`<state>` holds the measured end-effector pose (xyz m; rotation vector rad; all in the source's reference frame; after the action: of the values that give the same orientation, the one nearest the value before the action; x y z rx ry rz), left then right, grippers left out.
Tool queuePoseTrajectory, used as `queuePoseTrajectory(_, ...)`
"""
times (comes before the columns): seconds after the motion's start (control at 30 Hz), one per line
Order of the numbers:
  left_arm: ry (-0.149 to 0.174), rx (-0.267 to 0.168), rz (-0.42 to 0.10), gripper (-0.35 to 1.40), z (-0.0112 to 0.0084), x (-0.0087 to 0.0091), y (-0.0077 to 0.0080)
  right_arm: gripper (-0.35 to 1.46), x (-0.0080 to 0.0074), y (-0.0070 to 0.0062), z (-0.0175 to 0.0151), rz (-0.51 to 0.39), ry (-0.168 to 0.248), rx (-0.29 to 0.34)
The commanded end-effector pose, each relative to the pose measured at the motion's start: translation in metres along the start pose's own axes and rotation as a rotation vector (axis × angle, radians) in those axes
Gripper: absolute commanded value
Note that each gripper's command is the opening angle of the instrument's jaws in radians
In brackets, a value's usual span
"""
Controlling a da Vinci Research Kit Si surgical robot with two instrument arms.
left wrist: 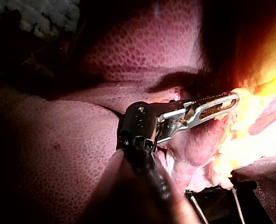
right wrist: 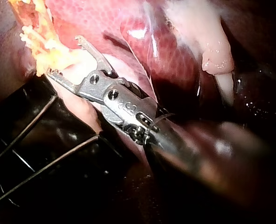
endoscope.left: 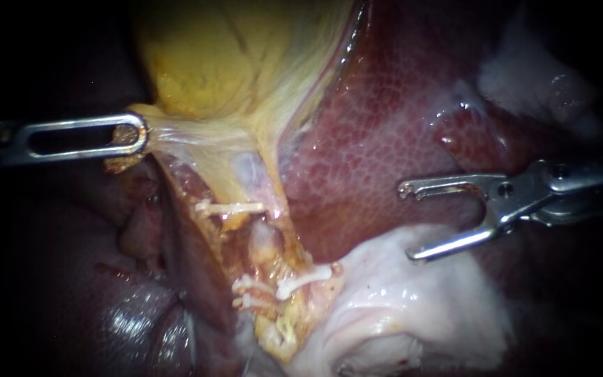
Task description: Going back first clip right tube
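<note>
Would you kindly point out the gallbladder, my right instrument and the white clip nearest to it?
gallbladder [endoscope.left: 204, 63], endoscope view, on the middle of its yellow body.
right instrument [endoscope.left: 407, 222], endoscope view, in the gap at its open tip.
clip [endoscope.left: 307, 278], endoscope view, on the middle of its white bar.

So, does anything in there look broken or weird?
Nothing stands out. The small white clips sit across the yellowish tubes. The left instrument's jaws hold the yellow gallbladder's pale edge, and the right instrument's jaws hang open and empty near the dark red liver.
</note>
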<state>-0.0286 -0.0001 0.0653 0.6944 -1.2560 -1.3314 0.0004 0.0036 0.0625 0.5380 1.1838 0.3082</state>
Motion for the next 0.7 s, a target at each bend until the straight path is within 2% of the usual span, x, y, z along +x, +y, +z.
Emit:
queuePoseTrajectory(0.03, -0.002, -0.002, 0.000, -0.35, 0.0002, 0.0001, 0.0000, 0.60, 0.0000, -0.0001, 0.0003, 0.000, 0.005, -0.003)
queuePoseTrajectory(0.13, -0.005, -0.005, 0.004, -0.35, 0.0008, 0.0007, 0.0001, 0.60, 0.0001, -0.0001, 0.0005, 0.001, 0.007, -0.004)
queuePoseTrajectory(0.23, -0.010, -0.007, 0.012, -0.35, 0.0022, 0.0020, 0.0004, 0.60, 0.0001, -0.0001, 0.0005, 0.001, 0.007, -0.004)
queuePoseTrajectory(0.5, 0.051, -0.003, 0.027, -0.35, 0.0084, 0.0070, 0.0016, 0.60, 0.0002, -0.0001, 0.0008, 0.003, 0.013, -0.006)
queuePoseTrajectory(0.6, 0.065, 0.003, 0.034, -0.35, 0.0102, 0.0080, 0.0016, 0.60, 0.0002, -0.0001, 0.0008, 0.003, 0.013, -0.006)
queuePoseTrajectory(0.7, 0.077, 0.014, 0.037, -0.35, 0.0110, 0.0083, 0.0016, 0.59, 0.0002, -0.0001, 0.0008, 0.003, 0.013, -0.003)
